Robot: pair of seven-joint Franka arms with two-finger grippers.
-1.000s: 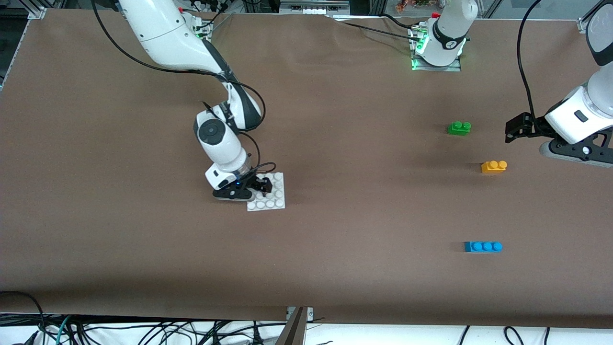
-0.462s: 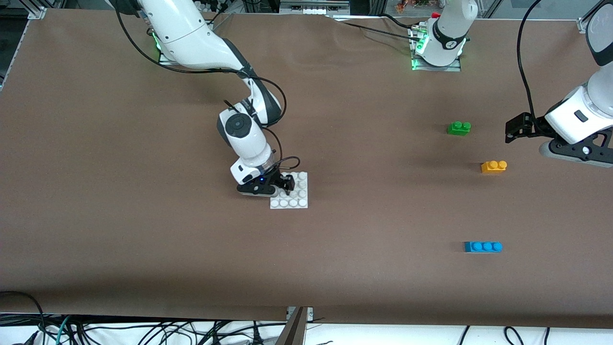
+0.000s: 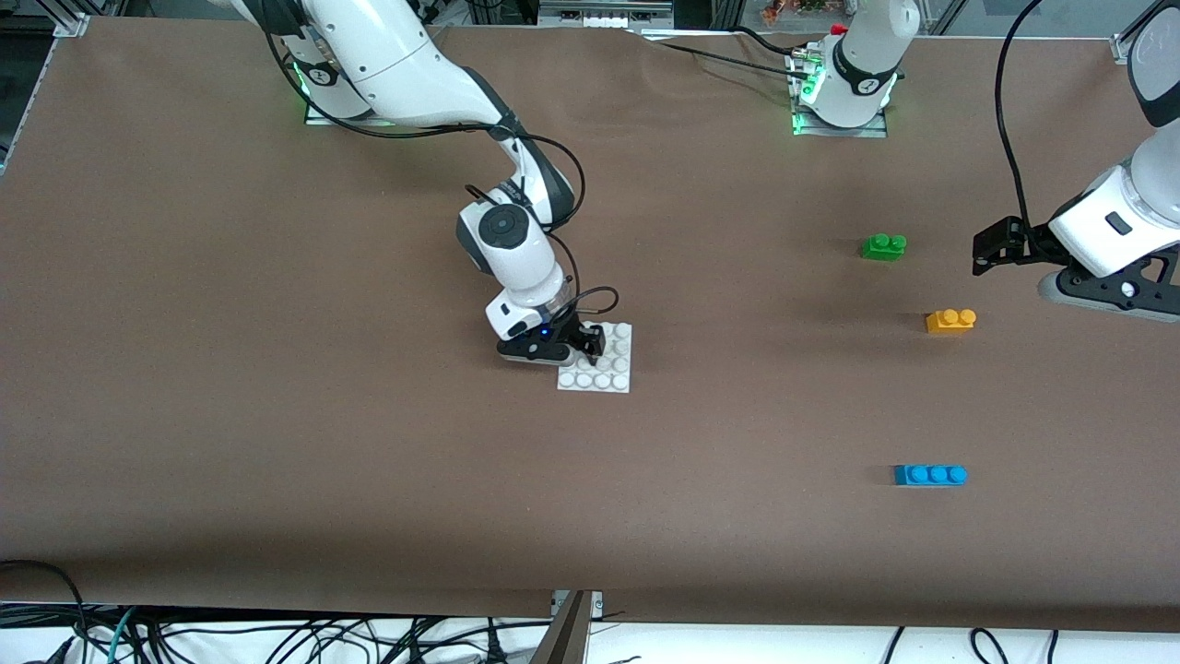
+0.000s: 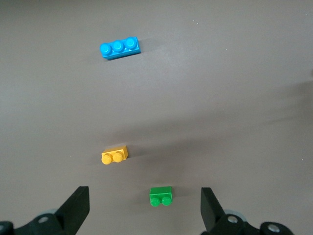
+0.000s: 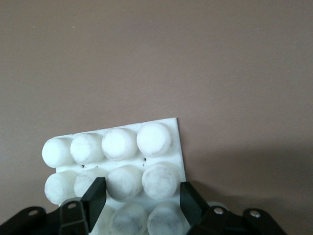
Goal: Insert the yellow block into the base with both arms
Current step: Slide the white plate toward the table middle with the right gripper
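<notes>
Yellow block sits untouched on the brown table toward the left arm's end, between a green brick and a blue brick, the blue one nearest the front camera. The right gripper is clamped on the white base near the table's middle; carrying it level and setting it flat should make pressing easier. The left gripper hangs with jaws wide above the table near the green brick, waiting. The block lies just beside that gripper's spot, well apart from the base.
</notes>
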